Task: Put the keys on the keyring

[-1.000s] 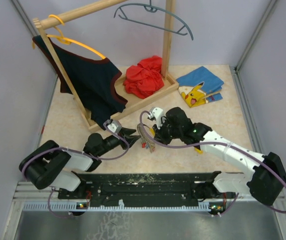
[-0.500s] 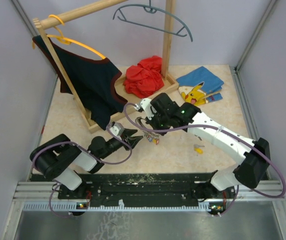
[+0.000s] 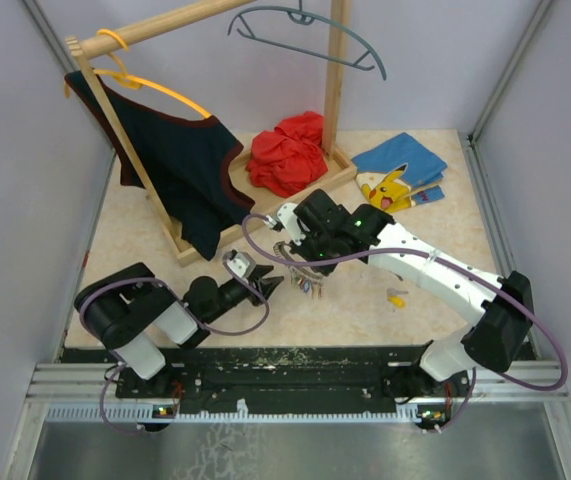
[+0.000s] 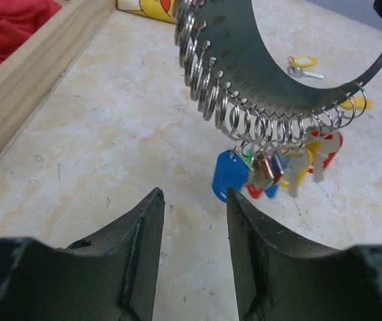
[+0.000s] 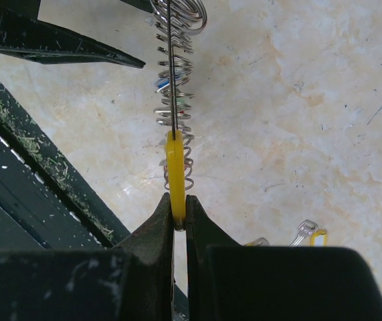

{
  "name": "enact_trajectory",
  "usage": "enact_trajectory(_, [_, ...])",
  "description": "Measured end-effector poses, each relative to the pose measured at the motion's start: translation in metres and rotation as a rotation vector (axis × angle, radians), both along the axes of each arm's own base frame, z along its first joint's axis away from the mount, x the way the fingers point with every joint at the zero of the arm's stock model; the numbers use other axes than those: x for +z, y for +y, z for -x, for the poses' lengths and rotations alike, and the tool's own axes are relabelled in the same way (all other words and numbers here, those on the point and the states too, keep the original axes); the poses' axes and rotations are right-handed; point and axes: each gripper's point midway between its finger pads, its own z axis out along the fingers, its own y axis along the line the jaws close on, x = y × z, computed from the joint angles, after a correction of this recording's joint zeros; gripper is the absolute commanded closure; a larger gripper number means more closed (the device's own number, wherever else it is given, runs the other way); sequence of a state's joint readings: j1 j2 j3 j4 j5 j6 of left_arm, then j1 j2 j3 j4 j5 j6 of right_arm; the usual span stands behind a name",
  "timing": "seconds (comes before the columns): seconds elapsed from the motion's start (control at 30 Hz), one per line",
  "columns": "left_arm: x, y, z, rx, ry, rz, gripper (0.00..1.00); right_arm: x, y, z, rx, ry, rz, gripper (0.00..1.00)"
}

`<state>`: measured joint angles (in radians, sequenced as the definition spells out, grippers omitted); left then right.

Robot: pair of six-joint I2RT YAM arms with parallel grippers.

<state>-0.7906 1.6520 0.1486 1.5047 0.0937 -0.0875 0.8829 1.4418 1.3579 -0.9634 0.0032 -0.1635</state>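
My left pincer [image 4: 192, 200] is spread, nothing between its fingers, low over the surface [image 4: 97, 134]. The keyring [image 4: 271, 87] hangs just ahead of it and higher, apart from both fingers. The keys [image 4: 274, 170] are bunched at the bottom of its curve. My right pincer [image 5: 176, 202] is pressed together on the keyring's yellow tab [image 5: 172, 167], carrying it edge-on. Farther right, yellow and grey pieces lie on the surface.
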Motion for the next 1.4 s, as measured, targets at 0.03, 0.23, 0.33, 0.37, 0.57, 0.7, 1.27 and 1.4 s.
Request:
enact_trajectory(0.03, [-0.002, -0.001, 0.001, -0.005, -0.001, -0.008, 0.52, 0.000, 0.000, 0.000, 0.000, 0.001, 0.002, 1.00])
enact_trajectory(0.23, [-0.009, -0.006, 0.008, -0.033, -0.026, -0.051, 0.50, -0.001, -0.001, 0.001, 0.001, 0.005, 0.005, 1.00])
enact_trajectory(0.33, [-0.008, -0.010, 0.008, -0.041, -0.048, -0.064, 0.49, -0.001, -0.001, 0.001, 0.001, 0.005, 0.004, 1.00])
enact_trajectory(0.37, [-0.007, -0.011, 0.008, -0.043, -0.056, -0.065, 0.49, -0.001, -0.001, 0.001, 0.001, 0.005, 0.004, 1.00])
enact_trajectory(0.57, [0.001, -0.016, 0.004, -0.036, -0.099, -0.069, 0.48, 0.000, -0.001, 0.002, -0.002, 0.006, 0.003, 1.00])
enact_trajectory(0.7, [0.004, -0.017, 0.000, -0.024, -0.120, -0.074, 0.48, 0.000, 0.000, 0.002, -0.004, 0.008, 0.000, 1.00])
enact_trajectory(1.27, [0.020, -0.019, -0.001, -0.017, -0.164, -0.052, 0.49, 0.000, 0.000, 0.002, -0.005, 0.007, -0.005, 1.00])
enact_trajectory(1.4, [0.023, -0.019, -0.004, -0.002, -0.172, -0.050, 0.49, 0.001, 0.000, 0.002, -0.005, 0.005, -0.008, 1.00])
